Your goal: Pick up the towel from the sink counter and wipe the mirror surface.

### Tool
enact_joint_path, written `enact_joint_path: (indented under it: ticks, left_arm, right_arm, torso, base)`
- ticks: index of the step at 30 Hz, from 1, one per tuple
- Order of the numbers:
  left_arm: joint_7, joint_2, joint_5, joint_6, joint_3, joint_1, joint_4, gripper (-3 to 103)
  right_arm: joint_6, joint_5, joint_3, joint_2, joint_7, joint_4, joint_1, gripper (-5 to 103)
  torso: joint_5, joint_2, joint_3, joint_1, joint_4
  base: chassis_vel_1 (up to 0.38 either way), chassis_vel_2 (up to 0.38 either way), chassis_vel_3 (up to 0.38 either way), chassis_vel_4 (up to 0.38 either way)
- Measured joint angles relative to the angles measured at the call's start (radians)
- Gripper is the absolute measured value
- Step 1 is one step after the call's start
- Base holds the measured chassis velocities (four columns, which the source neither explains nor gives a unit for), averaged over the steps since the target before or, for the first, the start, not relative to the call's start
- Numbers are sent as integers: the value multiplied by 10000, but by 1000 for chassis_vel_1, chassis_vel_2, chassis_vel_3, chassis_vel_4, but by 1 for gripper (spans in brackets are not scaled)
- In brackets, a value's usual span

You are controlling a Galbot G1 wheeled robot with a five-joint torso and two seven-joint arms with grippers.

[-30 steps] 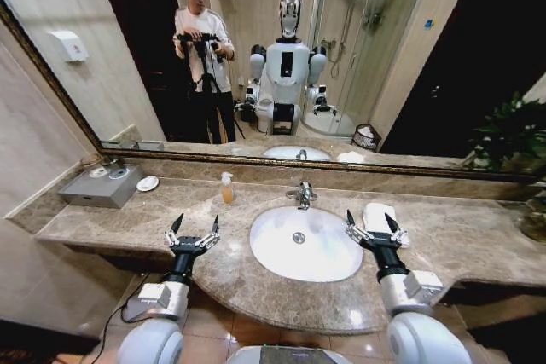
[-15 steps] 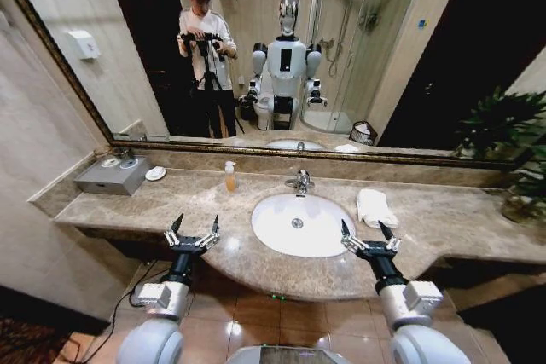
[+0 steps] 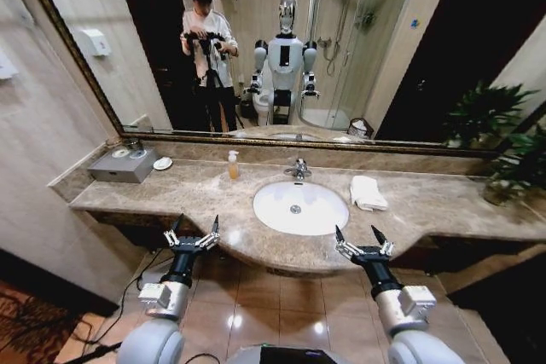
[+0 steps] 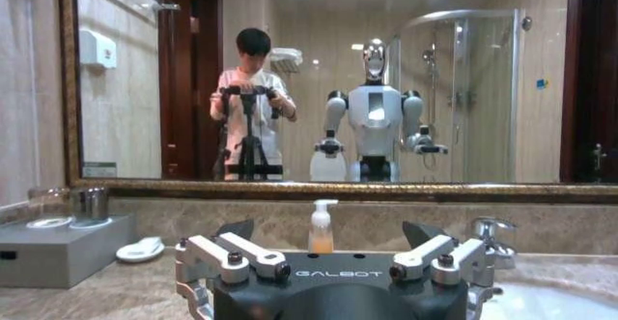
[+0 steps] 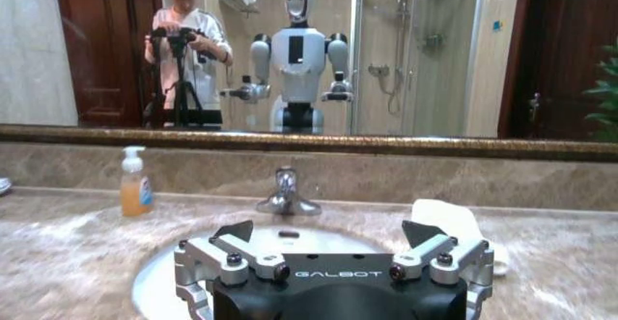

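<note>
A folded white towel [image 3: 368, 193] [image 5: 449, 222] lies on the sink counter [image 3: 426, 208], just right of the white basin [image 3: 296, 207]. The wide mirror surface [image 3: 256, 49] [image 4: 464, 103] rises behind the counter. My left gripper [image 3: 195, 226] [image 4: 328, 232] is open and holds nothing. It hovers before the counter's curved front edge, left of the basin. My right gripper [image 3: 357, 236] [image 5: 328, 233] is open too and holds nothing. It hangs short of the front edge, nearer to me than the towel and apart from it.
A chrome faucet [image 3: 298, 170] and a soap bottle [image 3: 232, 165] stand behind the basin. A grey box [image 3: 122, 164] sits at the counter's left end, a potted plant [image 3: 512, 168] at its right. Glossy tiled floor [image 3: 273, 296] lies between me and the counter.
The whole view has shifted: the counter now lies farther off and lower floor shows, so the camera has drawn back. Both grippers stay open, the left in the same pose, the right moved slightly sideways.
</note>
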Motion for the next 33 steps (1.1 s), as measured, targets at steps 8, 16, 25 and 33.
enact_joint_path:
  ticks: [8, 16, 25, 33]
  left_arm:
    - [0, 0, 0, 0, 0, 0, 0, 100]
    - [0, 0, 0, 0, 0, 0, 0, 100]
    - [0, 0, 0, 0, 0, 0, 0, 100]
    - [0, 0, 0, 0, 0, 0, 0, 100]
  right_arm:
    - [221, -92, -40, -11, -8, -176, -127, 100]
    - [487, -213, -209, -7, 0, -369, -279, 100]
    - [792, -238, -350, -128, 163, -478, -453, 100]
    - [933, -238, -366, -142, 236, -498, -563, 100]
  torso:
    - [3, -1, 1, 2, -1]
    - [1, 2, -2, -4, -1]
    - [-4, 1, -1, -1, -1]
    - [4, -1, 1, 3, -1]
  base:
    - [182, -180, -181, 176]
    - [207, -209, -199, 207]
    - [200, -193, -197, 200]
    - [203, -197, -194, 201]
